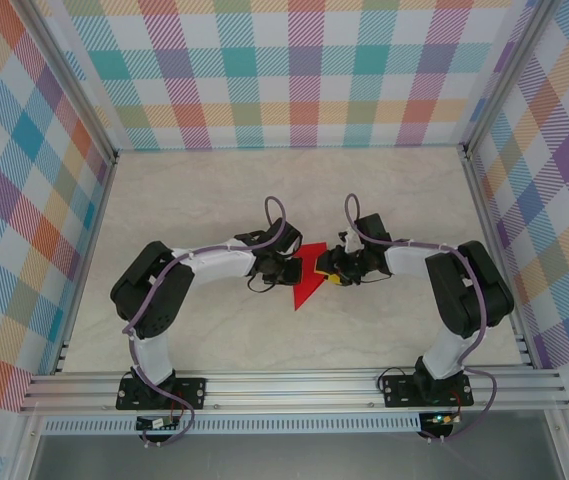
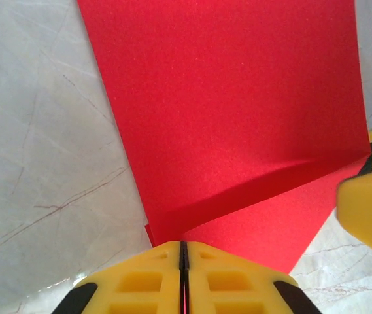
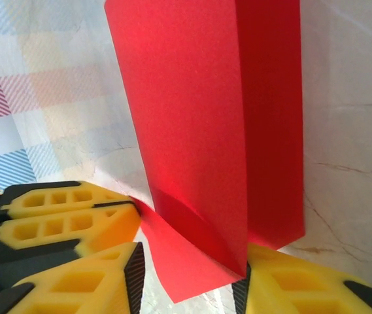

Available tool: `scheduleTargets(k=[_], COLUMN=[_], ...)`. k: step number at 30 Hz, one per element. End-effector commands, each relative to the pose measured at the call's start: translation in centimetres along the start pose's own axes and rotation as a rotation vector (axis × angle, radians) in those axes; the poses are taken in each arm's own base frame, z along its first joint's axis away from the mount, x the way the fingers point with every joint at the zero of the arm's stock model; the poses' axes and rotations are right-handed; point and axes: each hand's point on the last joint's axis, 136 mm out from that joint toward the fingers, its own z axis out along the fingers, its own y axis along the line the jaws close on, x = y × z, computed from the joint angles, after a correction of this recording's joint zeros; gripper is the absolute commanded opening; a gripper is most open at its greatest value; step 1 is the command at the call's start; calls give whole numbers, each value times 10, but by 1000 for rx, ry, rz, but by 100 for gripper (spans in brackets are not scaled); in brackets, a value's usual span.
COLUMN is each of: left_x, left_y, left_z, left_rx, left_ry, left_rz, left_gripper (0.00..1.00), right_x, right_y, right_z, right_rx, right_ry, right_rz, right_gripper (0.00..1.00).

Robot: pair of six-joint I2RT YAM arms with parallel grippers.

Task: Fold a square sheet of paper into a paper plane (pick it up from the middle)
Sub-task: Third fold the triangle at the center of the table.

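**Finding 1.** Your left gripper is clenched on the square sheet of paper. Its yellow pads are pressed together with a thin red edge caught in the seam. Judged purpose: it acts as the anchor, so the sheet cannot slide while the other side is worked.

**Finding 2.** Your right gripper is closing, jaws partly open, with the near end of the sheet between them. One pad touches or nearly touches the paper; I cannot tell which. Judged purpose: it straddles the flap, ready to close on it or press a crease.

**Finding 3.** The sheet is at the middle of the table, between the two grippers, which face each other from either side. It is already doubled over. A fold line crosses it in the left wrist view, and two overlapping layers show in the right wrist view. No wings or centre ridge are evident, so I rate the plane as at an early stage.

**Risk.** Closing the right jaws off the fold line would set a crooked crease.
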Motion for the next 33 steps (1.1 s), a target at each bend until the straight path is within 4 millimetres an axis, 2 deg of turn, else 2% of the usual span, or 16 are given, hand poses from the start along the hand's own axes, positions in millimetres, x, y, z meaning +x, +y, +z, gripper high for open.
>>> scheduleTargets(k=[1, 7, 12, 16, 26, 30, 31, 33], left_x=[-8, -8, -2, 6, 22, 33, 30, 38], left_y=[-8, -6, 3, 11, 14, 18, 16, 16], left_z=[-31, -63, -79, -81, -81, -78, -77, -73], left_rx=[41, 45, 26, 13, 49, 53, 68, 86], left_ry=[-68, -147, -184, -187, -171, -145, -164, -146], left_rz=[-19, -29, -38, -49, -34, -23, -17, -14], left_gripper=[12, 14, 15, 16, 22, 31, 32, 34], right_x=[7, 9, 8, 8, 22, 36, 38, 40], right_y=[2, 0, 0, 6, 21, 16, 14, 9], right_z=[6, 12, 17, 19, 19, 28, 29, 30], right_rx=[-19, -3, -8, -45, -14, 62, 72, 85], right_ry=[53, 85, 73, 39, -52, -56, -56, -63], right_rz=[-71, -108, -67, 4, 84, 152, 168, 186], right_gripper=[37, 25, 15, 11, 13, 13, 13, 13])
